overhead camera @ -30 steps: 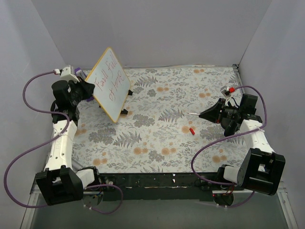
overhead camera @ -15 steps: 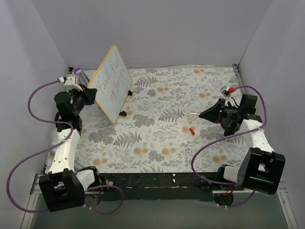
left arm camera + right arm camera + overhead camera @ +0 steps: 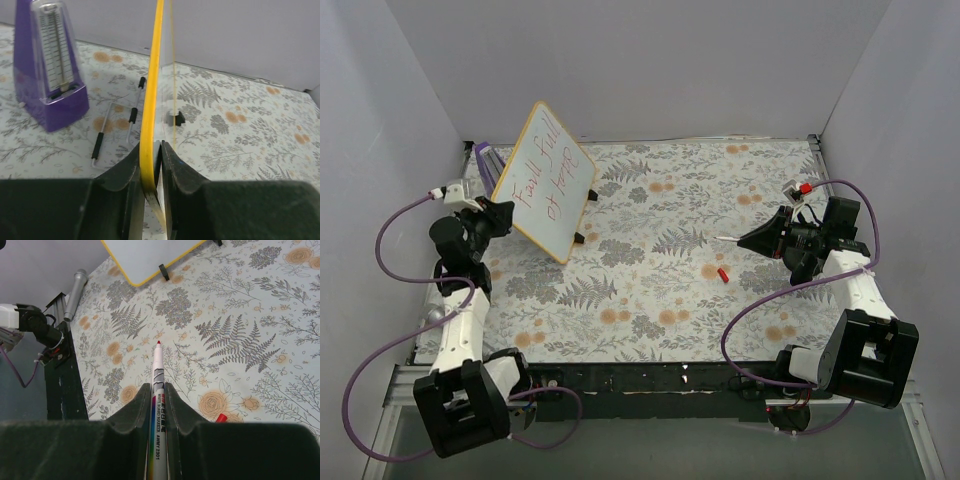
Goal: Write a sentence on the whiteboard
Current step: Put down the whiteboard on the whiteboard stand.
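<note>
Left gripper (image 3: 150,147) seemingly pinches the whiteboard (image 3: 545,185) edge; slackening could topple it; right gripper (image 3: 156,387), well apart, clamps marker (image 3: 157,365)

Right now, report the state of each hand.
Left hand: closed on the edge of the board.
Right hand: closed, holding the marker.
</note>
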You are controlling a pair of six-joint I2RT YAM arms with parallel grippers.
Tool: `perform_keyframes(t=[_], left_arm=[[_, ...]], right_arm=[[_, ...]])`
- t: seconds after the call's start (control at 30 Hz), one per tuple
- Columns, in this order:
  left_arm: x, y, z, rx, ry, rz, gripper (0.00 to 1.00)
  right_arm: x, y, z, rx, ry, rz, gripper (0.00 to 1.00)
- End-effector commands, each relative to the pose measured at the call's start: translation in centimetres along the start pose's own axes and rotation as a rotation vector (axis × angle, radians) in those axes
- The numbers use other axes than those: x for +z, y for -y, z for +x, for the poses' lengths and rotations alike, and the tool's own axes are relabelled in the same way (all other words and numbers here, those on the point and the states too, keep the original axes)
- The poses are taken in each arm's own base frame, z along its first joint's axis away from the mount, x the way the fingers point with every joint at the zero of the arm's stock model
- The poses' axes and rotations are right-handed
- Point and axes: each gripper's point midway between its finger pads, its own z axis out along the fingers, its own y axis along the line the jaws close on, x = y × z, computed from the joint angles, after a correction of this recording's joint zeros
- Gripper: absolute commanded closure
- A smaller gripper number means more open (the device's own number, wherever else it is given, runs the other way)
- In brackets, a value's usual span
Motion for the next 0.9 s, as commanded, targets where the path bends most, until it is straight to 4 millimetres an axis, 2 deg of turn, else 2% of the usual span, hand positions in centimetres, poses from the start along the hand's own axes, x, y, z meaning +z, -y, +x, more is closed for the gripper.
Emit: perform_keyframes(t=[0.0, 0.03, 0.07, 0.17, 0.3, 0.47, 0.63, 0.87], left_arm=[[-0.7, -3.5, 3.3, 0.012, -0.087, -0.121, 0.83], [-0.7, -3.8, 3.1, 0.009, -0.087, -0.130, 0.82], [-0.7, -4.1, 3.1, 0.008, -0.089, -0.141, 0.75], [-0.6, -4.7, 3.4, -0.001, -0.100, -0.155, 0.74], [-0.7, -5.4, 3.6, -0.009, -0.105, -0.174, 0.65], [-0.7, -5.5, 3.4, -0.008, -0.100, -0.177, 0.59], [-0.9, -5.6, 3.7, 0.006, -0.107, -0.178, 0.59], [-1.2, -5.1, 3.5, 0.043, -0.109, -0.152, 0.47]], right_arm=[[0.0, -0.4, -0.8, -0.043, 0.007, -0.016, 0.99], [0.0, -0.5, -0.7, -0.043, 0.007, -0.016, 0.99], [0.0, -0.4, -0.8, -0.045, 0.007, -0.016, 0.99], [0.0, -0.4, -0.7, -0.042, 0.007, -0.016, 0.99], [0.1, -0.4, -0.7, -0.043, 0.006, -0.018, 0.99], [0.0, -0.4, -0.7, -0.040, 0.007, -0.018, 0.99], [0.1, -0.5, -0.7, -0.042, 0.006, -0.019, 0.99], [0.0, -0.5, -0.8, -0.042, 0.008, -0.019, 0.99]])
